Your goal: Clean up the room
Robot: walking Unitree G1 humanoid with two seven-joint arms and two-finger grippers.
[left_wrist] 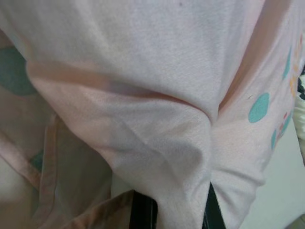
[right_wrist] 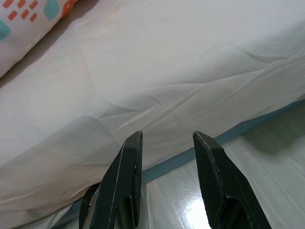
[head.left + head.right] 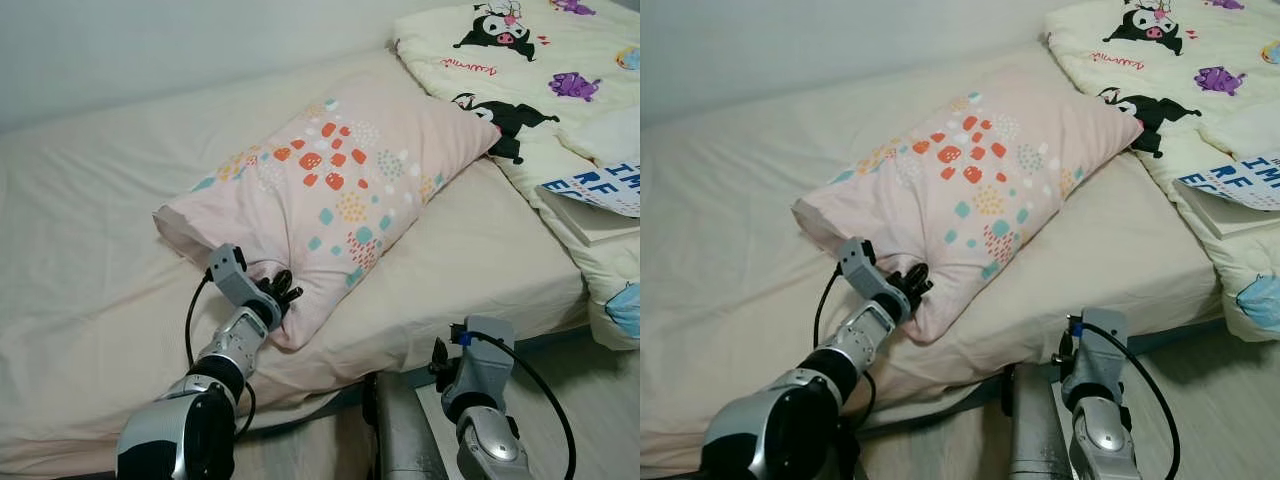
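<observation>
A pink pillow (image 3: 340, 180) with orange, teal and yellow dots lies slantwise on the bed (image 3: 90, 250). My left gripper (image 3: 283, 291) reaches its near lower corner and is shut on a fold of the pillow's cloth (image 1: 176, 157), which is pinched between the two black fingers (image 1: 143, 212). My right gripper (image 2: 167, 148) hangs low beside the bed's front edge, open with nothing between its fingers, pointing at the sheet's overhang. The right arm (image 3: 480, 385) stands over the floor.
A cream blanket (image 3: 540, 70) with cartoon prints covers the bed's right part. A white book (image 3: 600, 205) lies on it, and a light blue thing (image 3: 625, 310) sits at the far right edge. Pale wooden floor (image 3: 570, 400) lies in front.
</observation>
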